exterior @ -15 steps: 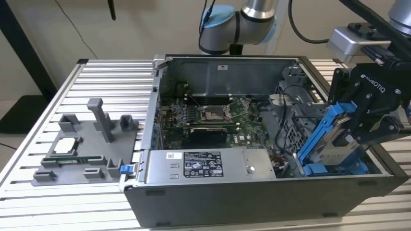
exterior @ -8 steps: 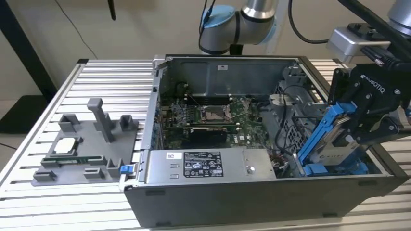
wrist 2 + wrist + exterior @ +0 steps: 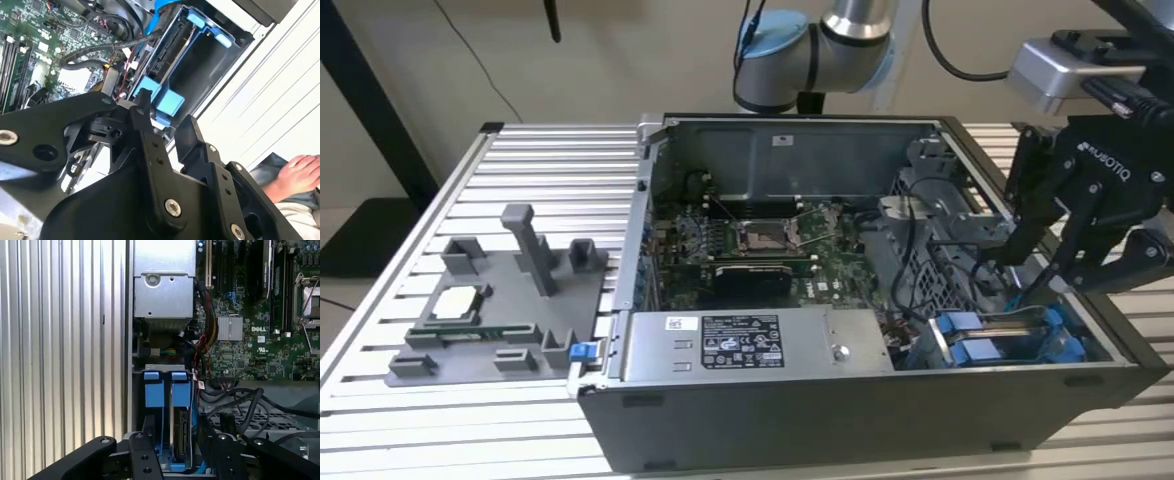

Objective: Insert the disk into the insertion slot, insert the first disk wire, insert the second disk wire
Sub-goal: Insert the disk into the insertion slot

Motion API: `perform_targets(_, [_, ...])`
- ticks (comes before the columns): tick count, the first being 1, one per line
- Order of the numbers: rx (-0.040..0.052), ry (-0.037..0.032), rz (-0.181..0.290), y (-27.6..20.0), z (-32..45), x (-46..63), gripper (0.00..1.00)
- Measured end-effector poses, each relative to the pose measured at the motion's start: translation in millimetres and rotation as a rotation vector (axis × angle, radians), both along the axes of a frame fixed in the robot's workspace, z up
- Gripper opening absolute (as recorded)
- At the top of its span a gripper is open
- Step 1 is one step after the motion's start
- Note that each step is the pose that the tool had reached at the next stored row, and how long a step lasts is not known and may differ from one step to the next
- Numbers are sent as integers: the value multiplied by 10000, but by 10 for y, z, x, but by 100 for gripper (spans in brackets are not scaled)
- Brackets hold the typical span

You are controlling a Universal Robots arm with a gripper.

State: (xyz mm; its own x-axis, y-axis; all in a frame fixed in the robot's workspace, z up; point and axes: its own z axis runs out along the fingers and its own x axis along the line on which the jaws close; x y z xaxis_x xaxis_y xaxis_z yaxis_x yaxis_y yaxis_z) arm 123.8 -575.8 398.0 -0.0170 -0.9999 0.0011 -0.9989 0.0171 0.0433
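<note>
- Jaws spread wide and empty, hanging just above the insertion slot (image 3: 154,392), at the exterior view's right end of the computer case (image 3: 854,420).
- Disk (image 3: 181,435) stands on edge in the slot between the blue rails; it looks fully seated, though that's hard to confirm.
- Black cables (image 3: 225,388) lie just beside the slot.
- Case sits on the slatted worktop (image 3: 520,160).
</note>
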Motion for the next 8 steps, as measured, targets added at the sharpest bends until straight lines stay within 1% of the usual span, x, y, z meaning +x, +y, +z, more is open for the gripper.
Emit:
perform_targets(2, [1, 0, 0, 5, 46, 0, 100])
perform_targets(3, [2, 0, 0, 16, 55, 0, 100])
perform_targets(4, [3, 0, 1, 38, 57, 0, 100])
perform_targets(6, [0, -1, 1, 103, 59, -6, 100])
perform_targets(8, [2, -4, 1, 153, 56, -14, 100])
